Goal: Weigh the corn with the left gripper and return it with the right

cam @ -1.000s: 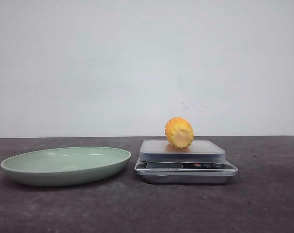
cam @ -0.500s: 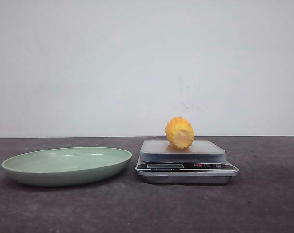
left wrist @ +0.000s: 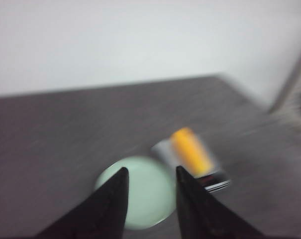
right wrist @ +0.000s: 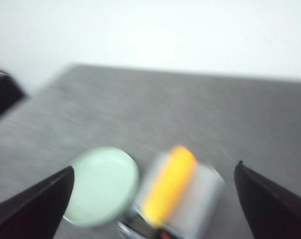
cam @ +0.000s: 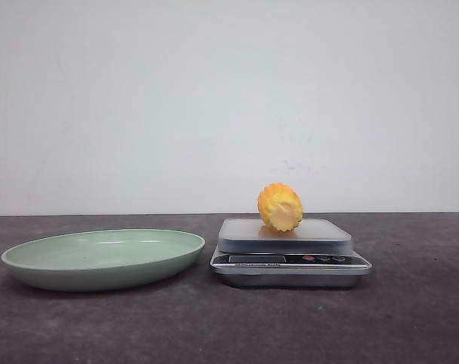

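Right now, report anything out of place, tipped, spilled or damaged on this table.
Nothing stands out. The corn lies on the scale platform, cut end toward the front camera. The green plate sits level beside the scale, with nothing in it. Both wrist views are blurred, so fine damage cannot be ruled out.

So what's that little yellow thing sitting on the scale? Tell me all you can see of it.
It is the corn, a longish cob piece, yellow-orange with rows of kernels and a paler cut end facing the front camera. It lies on its side on the grey platform of the scale, beside the green plate. Nothing grips it: both wrist views, though blurred, show it lying lengthwise with the fingers well away.
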Robot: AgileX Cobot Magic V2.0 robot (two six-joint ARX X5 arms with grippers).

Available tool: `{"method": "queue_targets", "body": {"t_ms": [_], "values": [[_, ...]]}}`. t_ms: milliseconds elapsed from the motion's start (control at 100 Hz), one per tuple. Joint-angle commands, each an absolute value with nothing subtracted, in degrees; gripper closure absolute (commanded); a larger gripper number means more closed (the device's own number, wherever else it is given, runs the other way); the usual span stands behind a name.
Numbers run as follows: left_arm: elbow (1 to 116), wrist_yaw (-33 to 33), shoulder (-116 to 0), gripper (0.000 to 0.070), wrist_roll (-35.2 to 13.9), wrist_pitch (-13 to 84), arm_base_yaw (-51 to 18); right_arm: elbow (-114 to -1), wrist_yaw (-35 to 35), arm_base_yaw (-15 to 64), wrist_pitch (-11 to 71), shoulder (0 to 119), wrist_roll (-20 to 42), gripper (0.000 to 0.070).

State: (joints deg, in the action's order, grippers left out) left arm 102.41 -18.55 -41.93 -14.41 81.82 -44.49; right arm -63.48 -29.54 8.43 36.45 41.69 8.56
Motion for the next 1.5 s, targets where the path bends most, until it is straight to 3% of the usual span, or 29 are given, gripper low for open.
{"method": "queue_targets", "body": {"t_ms": [0,70,200,400,540,740,920,1300,1360,1490], "values": [[97.1,-22.1,-41.1,0.0538,-15.7,84.8,-45.0,-63.9,-32.4,9.6,30.1,43.5,13.2,0.0127],[92.9,-22.9,-39.7,0.0538,-17.5,84.8,-45.0,-63.9,-34.8,11.7,23.4,45.6,17.3,0.0172],[89.2,-22.9,-39.2,0.0538,-18.0,84.5,-45.0,-64.0,-32.6,17.5,15.0,49.6,20.7,0.0173],[89.0,-20.5,-38.7,0.0538,-17.1,78.8,-45.0,-64.0,-9.8,30.2,14.6,59.1,19.6,0.0172],[89.0,-17.6,-38.2,0.0538,-16.6,74.7,-45.0,-64.0,3.2,33.9,16.0,68.2,19.9,0.0171],[89.0,-15.0,-38.2,0.0538,-16.0,75.3,-45.0,-65.7,4.0,33.3,17.6,81.7,26.4,0.0165],[89.0,-15.0,-38.1,0.0538,-15.2,76.8,-45.0,-69.6,-0.4,32.0,23.0,91.4,28.0,0.0165],[89.0,-15.0,-38.0,0.0538,-14.0,79.3,-45.0,-72.4,-1.1,32.0,28.1,100.8,32.7,0.0179],[89.0,-15.0,-38.0,0.0539,-14.0,79.4,-45.0,-72.4,-1.5,32.0,29.0,101.2,32.9,0.0257],[89.0,-15.0,-38.0,0.0538,-13.7,79.5,-45.0,-72.4,-1.8,32.1,31.1,101.2,32.6,0.0668]]}}
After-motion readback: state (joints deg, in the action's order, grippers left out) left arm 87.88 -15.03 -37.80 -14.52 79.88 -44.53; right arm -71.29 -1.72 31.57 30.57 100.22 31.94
